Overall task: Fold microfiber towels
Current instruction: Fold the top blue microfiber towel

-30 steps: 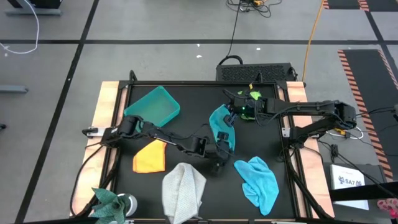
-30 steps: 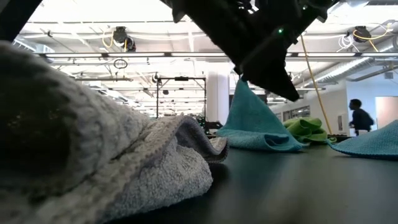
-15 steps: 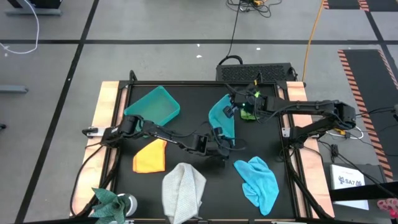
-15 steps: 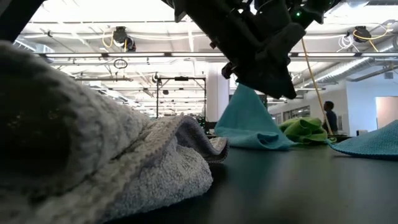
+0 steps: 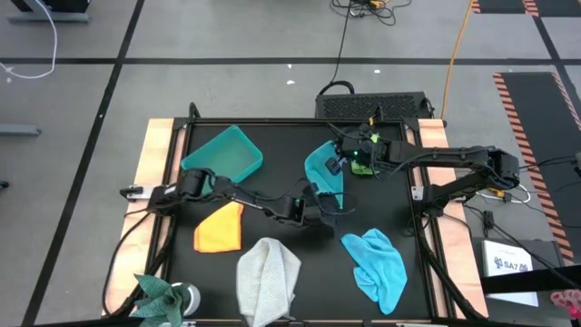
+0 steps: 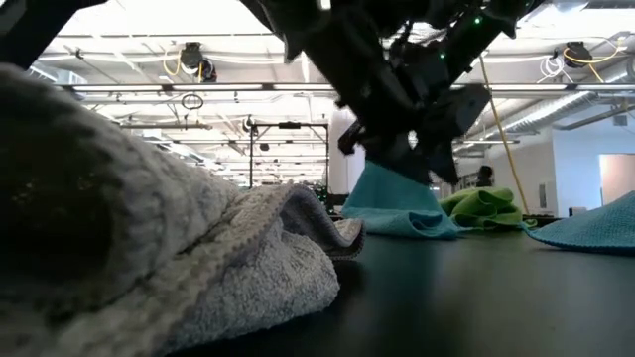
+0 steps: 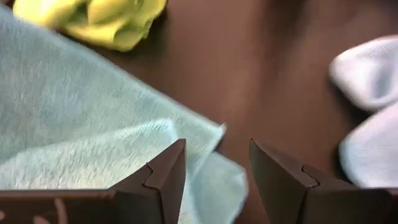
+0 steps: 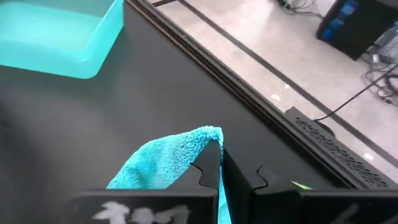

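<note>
**Right gripper pinched the teal towel's corner; left gripper stood open at its edge**

The right gripper (image 8: 219, 167) had its fingers pressed together on a fuzzy corner of the teal towel (image 5: 325, 171), holding that corner up off the black table (image 5: 272, 136) so the soft cloth hung in a slanted sheet. The left gripper (image 7: 214, 167) stood with its fingers spread, holding nothing; the towel's lower hem lay between and beneath them, a thin napped fold on the table. Whether a finger touched the cloth could not be told.

Just beside the right gripper sat the lime towel (image 5: 368, 143), crumpled into a lump. The light blue towel (image 5: 377, 263) lay rumpled near the table's right front. The grey towel (image 5: 268, 277), thick and looped in texture, was bunched at the front. The orange towel (image 5: 220, 229) lay flat on the left, and behind it a rigid teal bin (image 5: 222, 154) with smooth walls.
</note>
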